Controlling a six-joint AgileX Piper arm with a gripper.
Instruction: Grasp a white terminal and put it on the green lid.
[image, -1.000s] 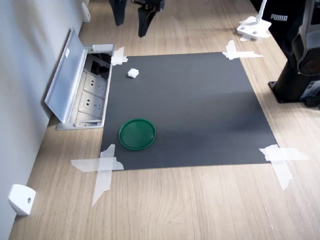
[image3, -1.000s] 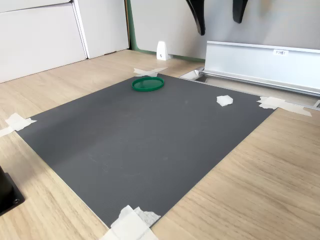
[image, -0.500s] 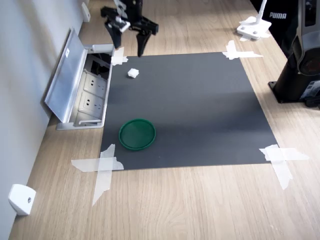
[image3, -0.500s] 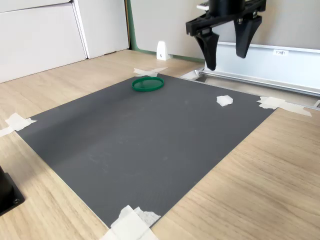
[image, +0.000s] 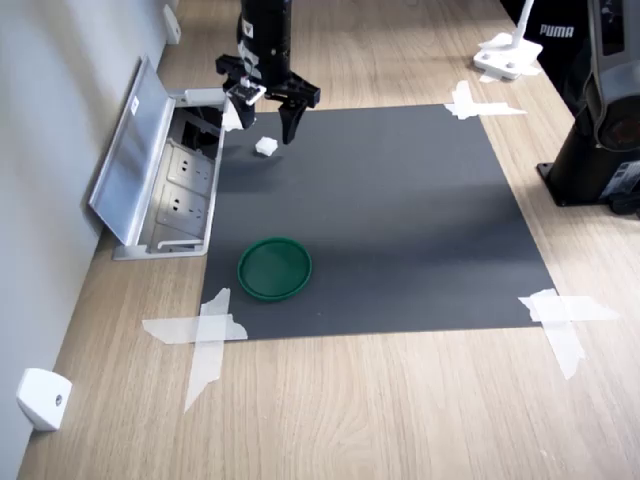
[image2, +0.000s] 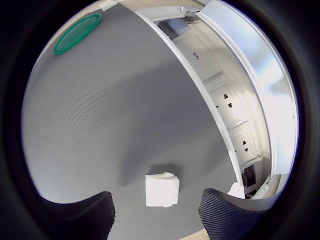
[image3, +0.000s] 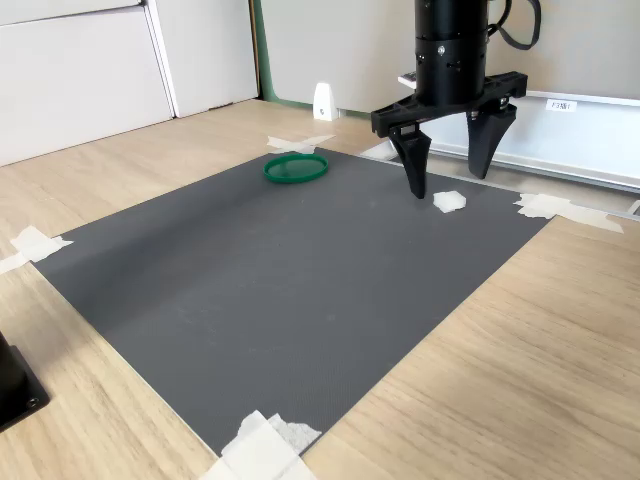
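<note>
Wrist view shows the tool (image2: 156, 212) spread wide, its two fingers (image2: 227, 212) on either side of the white terminal (image2: 162, 189), not touching it. That terminal lies on the dark mat (image: 400, 220) near the open socket box (image: 165, 185). Farther along the mat sits the green lid (image: 274, 268), well apart.

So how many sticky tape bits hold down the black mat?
4, one at each corner of the black mat in the first exterior view: far left beside the end effector, far right, near left, near right.
</note>
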